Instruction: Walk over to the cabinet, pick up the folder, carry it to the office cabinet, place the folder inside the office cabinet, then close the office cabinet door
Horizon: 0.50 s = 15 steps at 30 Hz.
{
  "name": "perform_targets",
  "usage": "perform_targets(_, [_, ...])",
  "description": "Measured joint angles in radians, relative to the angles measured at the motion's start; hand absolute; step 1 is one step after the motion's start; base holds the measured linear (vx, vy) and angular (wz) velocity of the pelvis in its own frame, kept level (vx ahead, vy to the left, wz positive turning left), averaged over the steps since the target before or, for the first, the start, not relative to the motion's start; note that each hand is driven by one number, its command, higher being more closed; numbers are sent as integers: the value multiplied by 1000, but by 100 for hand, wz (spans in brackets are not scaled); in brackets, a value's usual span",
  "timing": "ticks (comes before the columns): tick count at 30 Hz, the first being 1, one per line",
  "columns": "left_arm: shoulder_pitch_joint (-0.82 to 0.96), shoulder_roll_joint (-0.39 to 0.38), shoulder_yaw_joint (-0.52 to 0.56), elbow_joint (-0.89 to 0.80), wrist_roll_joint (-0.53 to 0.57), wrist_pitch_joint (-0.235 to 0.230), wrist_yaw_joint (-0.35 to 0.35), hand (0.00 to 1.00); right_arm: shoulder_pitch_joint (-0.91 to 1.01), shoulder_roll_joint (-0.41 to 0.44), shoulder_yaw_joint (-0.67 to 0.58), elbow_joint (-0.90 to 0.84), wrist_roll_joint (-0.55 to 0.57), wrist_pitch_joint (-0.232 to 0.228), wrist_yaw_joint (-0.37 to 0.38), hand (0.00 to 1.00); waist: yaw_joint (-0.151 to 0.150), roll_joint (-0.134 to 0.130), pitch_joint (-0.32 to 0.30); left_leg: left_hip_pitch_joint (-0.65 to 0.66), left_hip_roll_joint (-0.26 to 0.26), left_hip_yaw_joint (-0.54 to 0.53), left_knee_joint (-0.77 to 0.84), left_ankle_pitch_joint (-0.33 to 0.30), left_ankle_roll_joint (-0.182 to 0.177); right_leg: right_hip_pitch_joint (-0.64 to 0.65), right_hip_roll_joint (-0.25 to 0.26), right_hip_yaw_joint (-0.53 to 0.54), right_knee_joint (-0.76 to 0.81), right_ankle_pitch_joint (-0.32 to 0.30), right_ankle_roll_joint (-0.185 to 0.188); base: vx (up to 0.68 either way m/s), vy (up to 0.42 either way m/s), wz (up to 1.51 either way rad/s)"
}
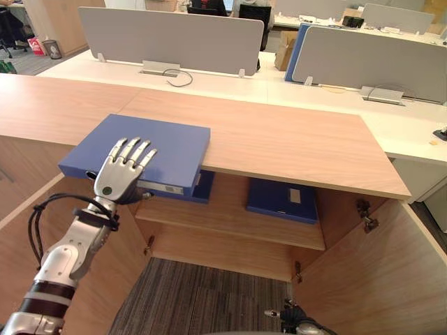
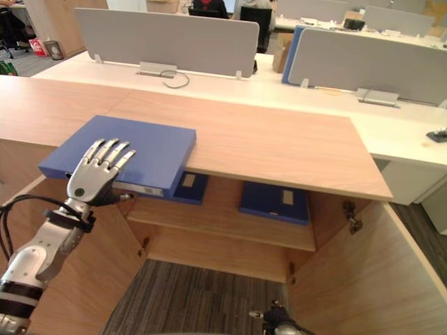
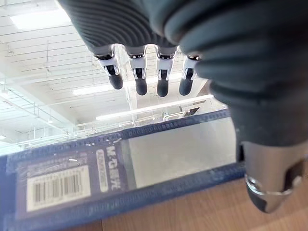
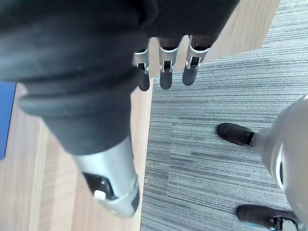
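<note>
Blue folder [image 1: 171,143] lies flat on the cabinet's wooden worktop [image 1: 286,139], at the front edge. Its near end sticks out past that edge, over the open cabinet. Left hand [image 1: 120,176] is at the folder: fingers [image 1: 136,150] straight and spread, raised over the top cover, palm facing the overhanging near edge. In the left wrist view the labelled spine [image 3: 120,168] runs across between the straight fingers and the thumb [image 3: 269,173], which sits at the spine's lower side. Hand reads wide, not curled round the folder; can't tell if the thumb touches it.

Right hand [image 4: 165,72] hangs low in front of the cabinet, over the grey carpet floor [image 1: 209,300]. Its fingers are loose and straight and it holds nothing. A wooden panel [image 4: 159,53] is just behind the fingertips.

Cabinet is open below the worktop, with both doors swung out: right door [image 1: 370,272], left door [image 1: 21,230]. Inner shelf [image 1: 230,216] carries two more blue folders lying flat, one [image 1: 283,199] at the right side of the cabinet and one [image 1: 204,188] under the overhanging folder.

Behind the cabinet are white desks [image 1: 230,80] with grey divider screens [image 1: 171,38].
</note>
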Motion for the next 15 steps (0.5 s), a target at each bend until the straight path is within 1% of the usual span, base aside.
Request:
perform_targets(2, [-12, 6, 0, 4, 0, 3, 0, 0, -2, -1, -27, -7, 0, 0, 0, 0, 0, -2, -1, 1, -2, 0, -10, 6, 0, -6, -1, 0, 0, 0, 0, 0, 0, 0])
perform_targets(8, [-52, 15, 0, 59, 0, 23, 0, 0, -1, -7, -29, -7, -1, 0, 1, 0, -4, -2, -2, 0, -4, 0, -12, 8, 1, -9, -3, 0, 0, 1, 1, 0, 0, 0])
perform_targets(11, [-52, 28, 0, 60, 0, 25, 0, 0, 8, -7, -34, -7, -1, 0, 3, 0, -5, -2, -3, 0, -7, 1, -13, 9, 3, -9, -6, 0, 0, 2, 3, -32, 23, 0])
perform_targets(15, [-61, 31, 1, 119, 0, 29, -7, 0, 18, -9, -58, -7, -2, 0, 10, 0, -7, 1, -4, -1, -8, 4, -14, 9, 4, -12, -7, 3, 0, 3, 4, -37, 19, -2])
